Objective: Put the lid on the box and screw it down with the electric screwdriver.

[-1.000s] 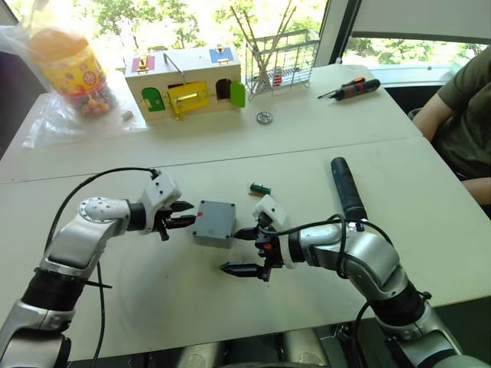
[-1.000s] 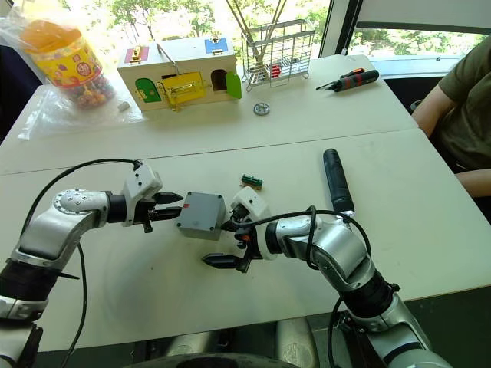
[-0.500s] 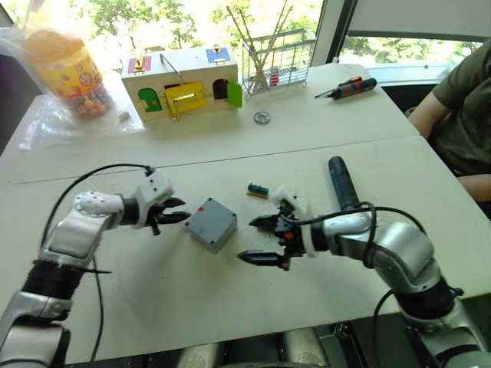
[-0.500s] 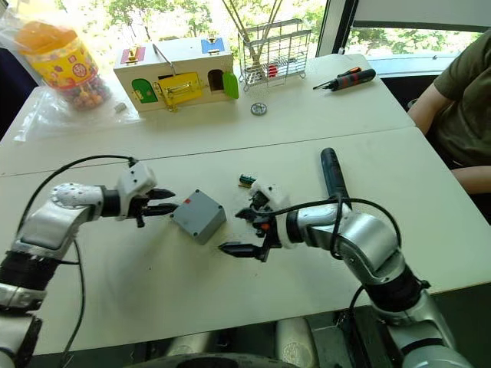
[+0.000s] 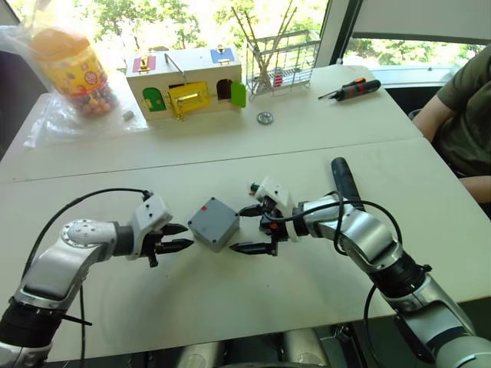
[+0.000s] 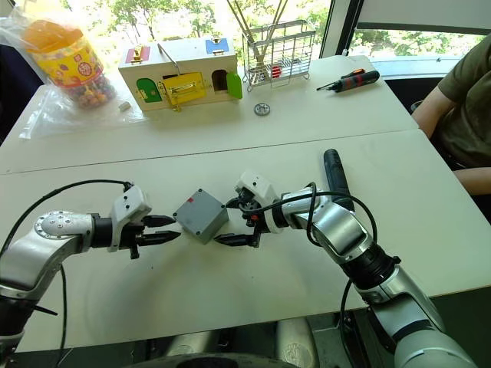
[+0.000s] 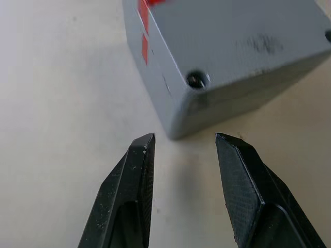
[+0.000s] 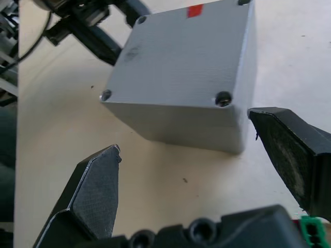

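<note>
The grey box [image 5: 215, 223] sits mid-table, turned cornerwise, a closed flat face up with screw holes at its corners and a red mark on its far-left side. The lid as a separate piece is out of view. My left gripper [image 5: 182, 237] is open just left of the box, its fingertips [image 7: 142, 147] short of one corner and apart from it. On the box's right, my right gripper [image 5: 239, 229] is open wide, with its fingers on either side of the near-right corner [image 8: 227, 121]. The electric screwdriver [image 5: 343, 180] lies on the table behind my right forearm.
At the back stand a wooden toy house [image 5: 188, 84], a jar in a plastic bag [image 5: 73, 65] and a wire rack [image 5: 280, 57]. A metal disc [image 5: 265, 117] and a red-and-black screwdriver [image 5: 351, 89] lie nearby. A person [image 5: 468, 115] sits at the right edge.
The box has turned from square-on to cornerwise. My left gripper has drawn back toward me. My right gripper has moved up to the box's right corner.
</note>
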